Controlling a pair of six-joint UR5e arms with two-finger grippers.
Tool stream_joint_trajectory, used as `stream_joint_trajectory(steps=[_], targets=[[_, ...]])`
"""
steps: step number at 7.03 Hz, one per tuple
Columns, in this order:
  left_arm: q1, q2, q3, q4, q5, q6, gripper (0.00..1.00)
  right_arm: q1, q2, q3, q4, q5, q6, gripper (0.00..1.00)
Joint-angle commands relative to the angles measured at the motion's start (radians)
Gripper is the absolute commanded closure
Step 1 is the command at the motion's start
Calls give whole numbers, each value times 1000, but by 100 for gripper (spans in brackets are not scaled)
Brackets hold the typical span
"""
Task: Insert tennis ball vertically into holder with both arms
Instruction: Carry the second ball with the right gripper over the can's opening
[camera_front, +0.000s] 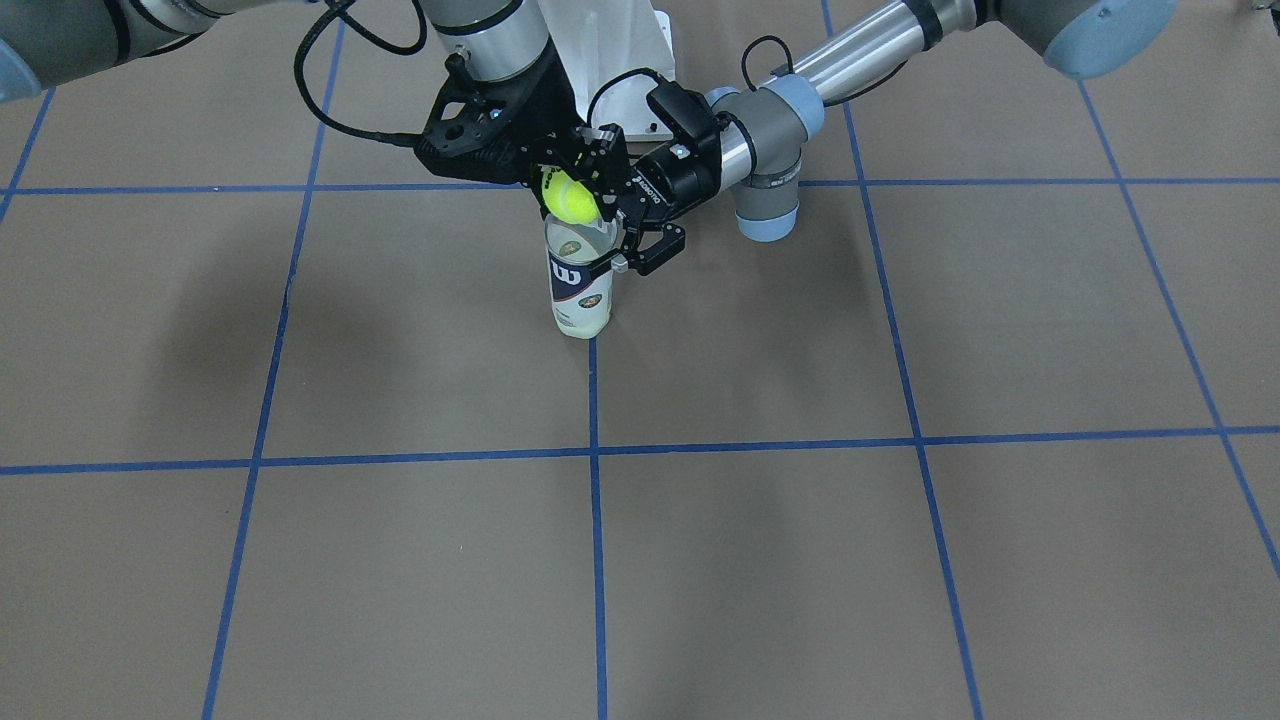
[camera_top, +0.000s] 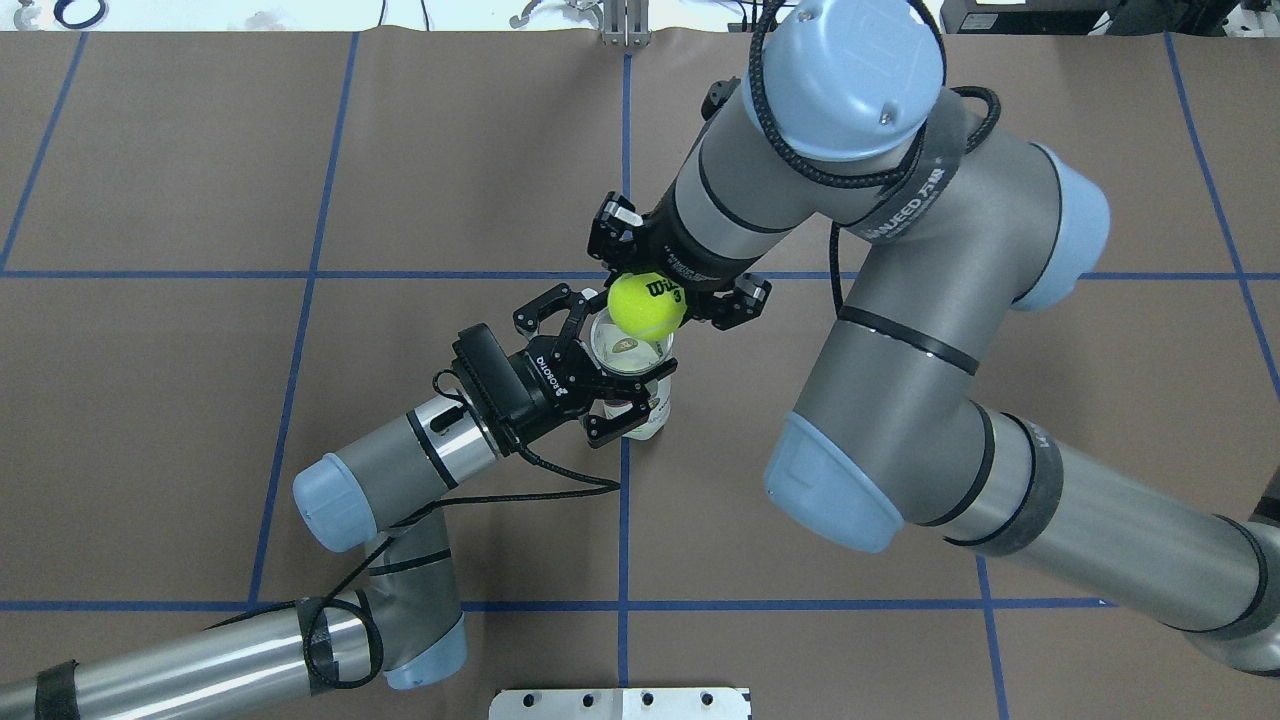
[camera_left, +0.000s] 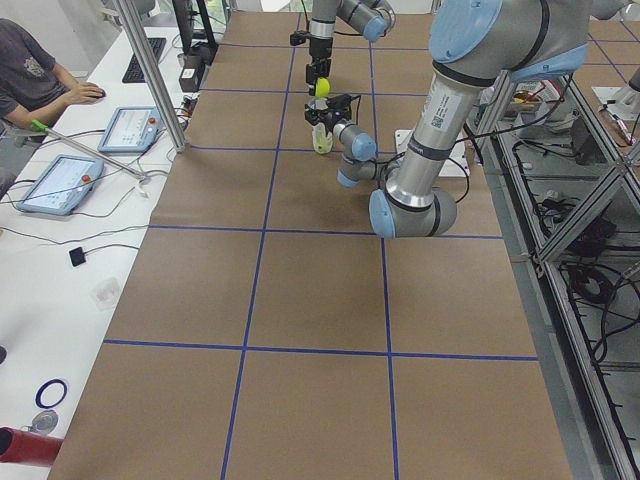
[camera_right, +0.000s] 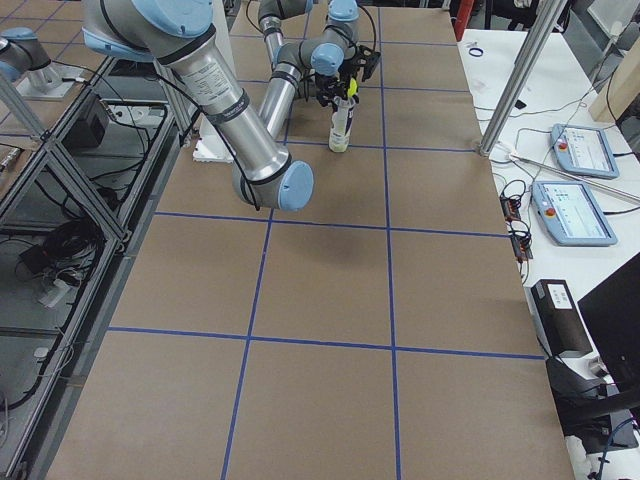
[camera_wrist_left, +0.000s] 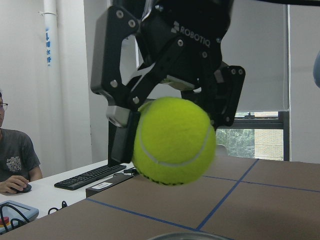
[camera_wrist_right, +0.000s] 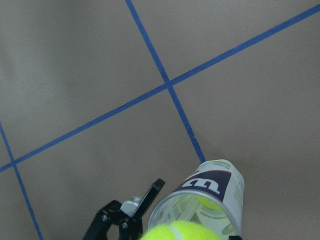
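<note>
The holder (camera_front: 580, 285), a clear can with a navy "W" label, stands upright on the brown mat; it also shows in the overhead view (camera_top: 628, 352). My left gripper (camera_top: 612, 362) comes in from the side, its fingers (camera_front: 655, 250) open around the can just below the silver rim. My right gripper (camera_top: 655, 292) points down and is shut on a yellow-green tennis ball (camera_top: 647, 304), held just above the can's open mouth and a little toward the far side. The left wrist view shows the ball (camera_wrist_left: 174, 141) between black fingers. Another ball lies inside the can (camera_wrist_right: 207, 202).
The white pedestal base (camera_front: 630, 50) stands right behind the can. Blue tape lines (camera_front: 596, 450) grid the mat. An operator (camera_left: 30, 75) sits at a side table with tablets (camera_left: 55, 183) beyond the mat's edge.
</note>
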Motion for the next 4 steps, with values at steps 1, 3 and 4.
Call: stream_joint_trajectory(steps=[1,3,4], targets=[[0,-1,2,0,8,0,7,-16,9,2,-1,-11,2,100],[3,-1,2,0,10,0,7,-16,5,1,-1,-9,1,100],[5,-1,2,0,8,0,7,-16,3,1,-1,-8,-1,100]])
